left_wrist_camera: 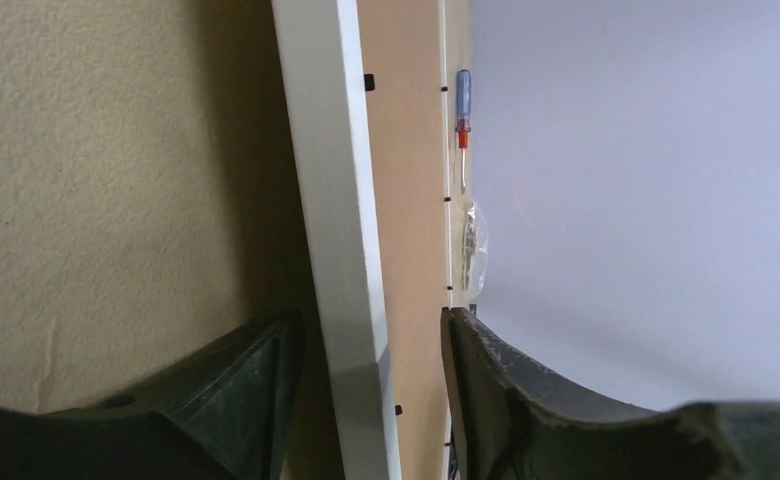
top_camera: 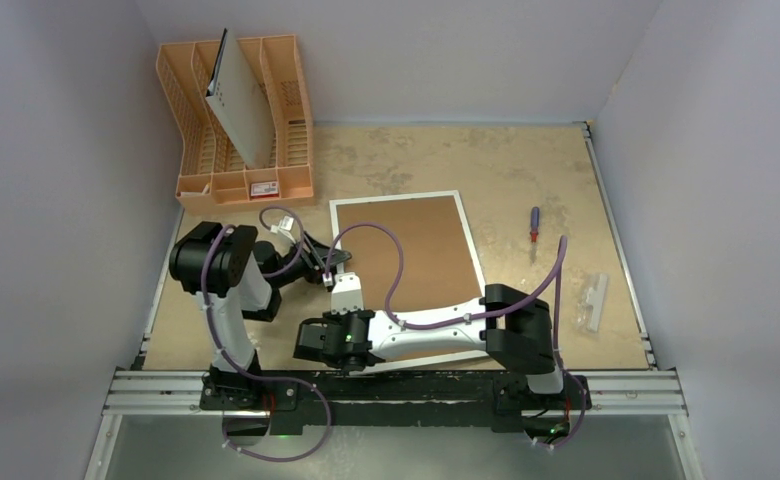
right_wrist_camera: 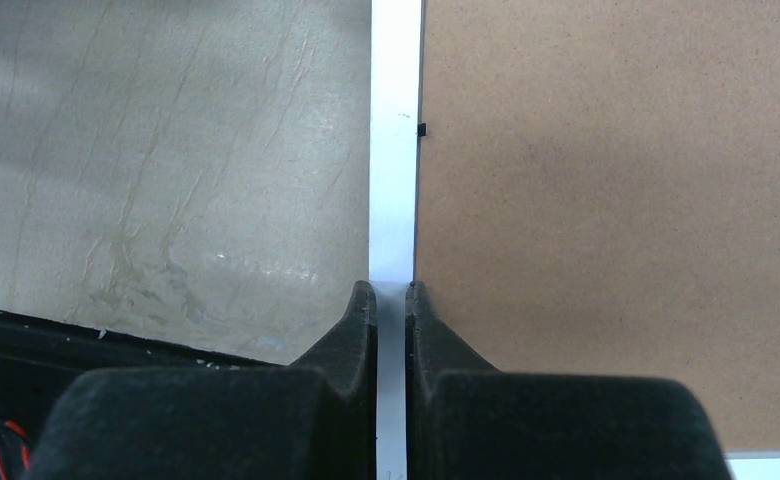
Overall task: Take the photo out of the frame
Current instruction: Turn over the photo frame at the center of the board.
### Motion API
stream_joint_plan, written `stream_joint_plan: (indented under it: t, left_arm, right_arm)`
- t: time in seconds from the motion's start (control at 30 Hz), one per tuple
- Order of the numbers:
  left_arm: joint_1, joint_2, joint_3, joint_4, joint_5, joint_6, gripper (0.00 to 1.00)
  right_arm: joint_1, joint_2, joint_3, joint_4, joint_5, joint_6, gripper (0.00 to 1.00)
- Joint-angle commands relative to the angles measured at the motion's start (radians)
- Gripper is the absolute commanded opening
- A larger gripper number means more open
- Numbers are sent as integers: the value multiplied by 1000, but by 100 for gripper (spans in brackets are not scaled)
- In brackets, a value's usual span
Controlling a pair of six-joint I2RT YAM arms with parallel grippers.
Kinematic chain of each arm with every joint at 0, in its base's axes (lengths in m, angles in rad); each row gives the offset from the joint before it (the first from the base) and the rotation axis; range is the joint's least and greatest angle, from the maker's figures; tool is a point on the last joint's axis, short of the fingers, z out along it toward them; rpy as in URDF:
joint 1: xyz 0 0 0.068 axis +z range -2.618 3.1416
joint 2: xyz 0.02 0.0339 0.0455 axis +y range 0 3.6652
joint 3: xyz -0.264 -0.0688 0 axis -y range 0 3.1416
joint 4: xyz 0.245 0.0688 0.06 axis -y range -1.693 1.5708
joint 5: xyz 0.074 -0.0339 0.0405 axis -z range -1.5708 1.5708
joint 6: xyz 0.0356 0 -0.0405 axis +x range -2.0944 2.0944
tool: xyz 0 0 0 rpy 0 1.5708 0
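The frame (top_camera: 406, 250) lies face down mid-table, its brown fibreboard back up inside a narrow white border. The photo is hidden. My left gripper (top_camera: 334, 262) is open at the frame's left edge; in the left wrist view its fingers (left_wrist_camera: 371, 400) straddle the white edge (left_wrist_camera: 341, 200), one on the table side and one over the brown back. My right gripper (top_camera: 344, 287) reaches across the near end to the same left border. In the right wrist view its fingers (right_wrist_camera: 391, 300) are closed to a narrow gap on the white border (right_wrist_camera: 396, 150).
An orange plastic rack (top_camera: 291, 110) at the back left holds a grey-white board with small holes (top_camera: 238, 105). A red-and-blue screwdriver (top_camera: 534, 228) lies right of the frame. A clear plastic piece (top_camera: 594, 300) lies near the right rail.
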Motion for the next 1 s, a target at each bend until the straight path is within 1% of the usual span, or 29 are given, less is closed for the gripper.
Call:
stream_joint_plan:
  t: [0.0, 0.17, 0.23, 0.43, 0.47, 0.6, 0.63, 0.73, 0.77, 0.83, 0.9, 0.97]
  left_arm:
    - [-8, 28, 15, 168, -4, -49, 50]
    - [-8, 26, 27, 141, -4, -39, 28]
    - [-9, 10, 33, 97, -4, -27, 19]
    - [-10, -91, 56, -100, -23, 47, 7]
    - [-10, -112, 60, -132, -24, 58, 6]
    - [-10, -233, 85, -323, -43, 138, 1]
    - [-10, -267, 94, -384, -52, 163, 0]
    - [-12, -377, 123, -568, -92, 232, 0]
    - [-15, -426, 137, -623, -109, 259, 0]
    - [-21, -489, 165, -726, -136, 295, 0]
    - [-28, -538, 208, -829, -148, 327, 0]
    - [-39, -580, 252, -936, -158, 360, 0]
  right_arm:
    - [13, -76, -2, 44, 62, 30, 0]
    - [15, -89, -19, 58, 60, 28, 0]
    - [15, -100, -29, 65, 61, 25, 0]
    - [15, -134, -60, 113, 50, -26, 0]
    - [15, -145, -68, 123, 50, -39, 2]
    - [16, -226, -136, 173, 44, -102, 22]
    - [16, -257, -161, 208, 42, -138, 27]
    - [15, -359, -260, 348, 4, -259, 47]
    - [15, -409, -290, 373, 7, -271, 53]
    - [15, -491, -360, 440, 6, -324, 58]
    - [15, -573, -433, 533, -9, -415, 64]
    - [15, -643, -491, 587, -40, -507, 74]
